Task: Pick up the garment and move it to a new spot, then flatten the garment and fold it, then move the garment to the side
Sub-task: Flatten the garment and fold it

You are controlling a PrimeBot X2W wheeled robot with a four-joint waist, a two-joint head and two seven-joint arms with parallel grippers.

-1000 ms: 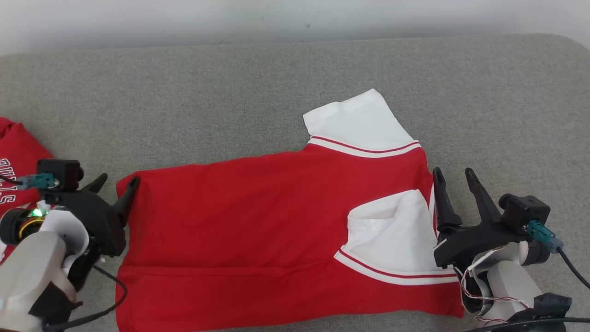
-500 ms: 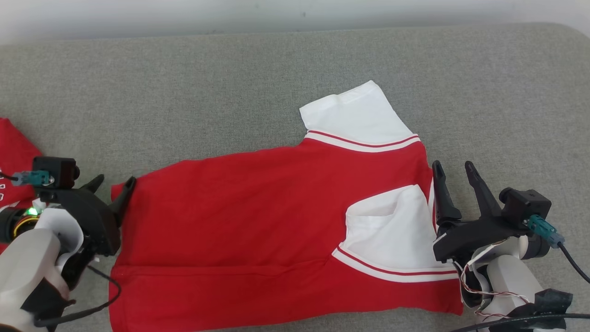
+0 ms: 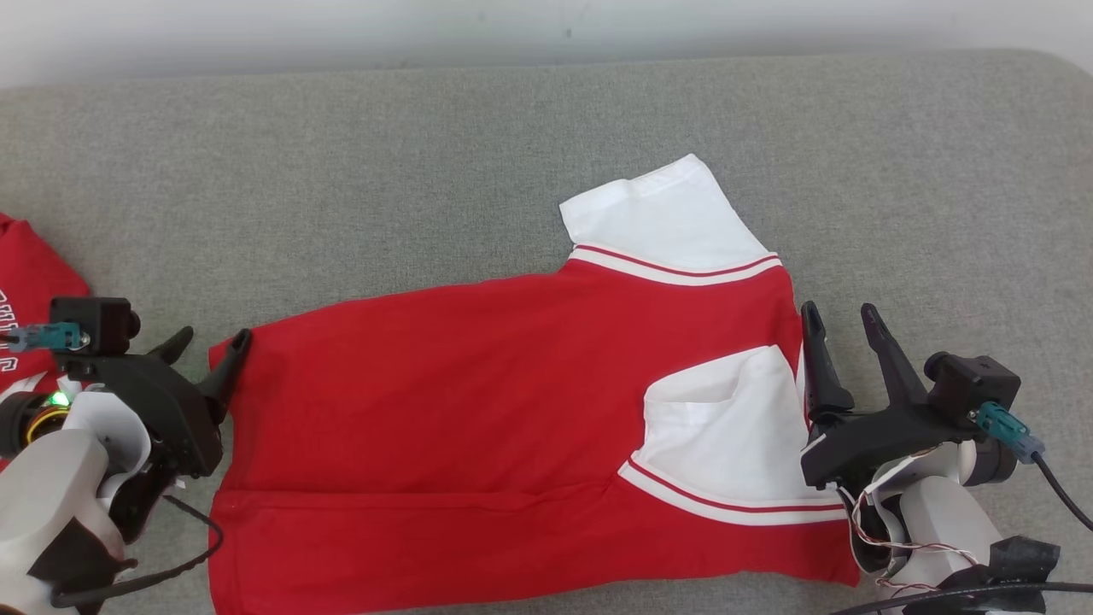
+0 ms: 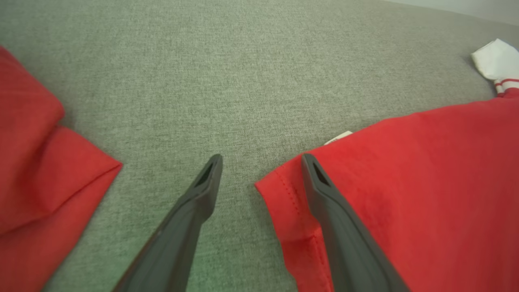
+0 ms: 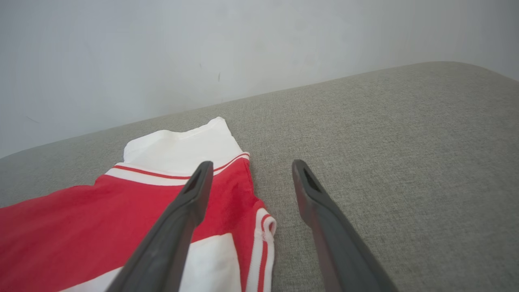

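Note:
A red garment with white sleeves lies spread sideways on the grey cushion, one sleeve pointing away, the other folded over the body. My left gripper is open at the garment's left hem corner, which lies between its fingers in the left wrist view. My right gripper is open at the garment's right edge, its left finger over the red cloth and its right finger over bare cushion.
A second red garment with white lettering lies at the far left; it is the red fold in the left wrist view. The grey cushion stretches back to a pale wall.
The head view has shifted slightly. Both grippers stay open at the garment's two ends, and the garment lies as before.

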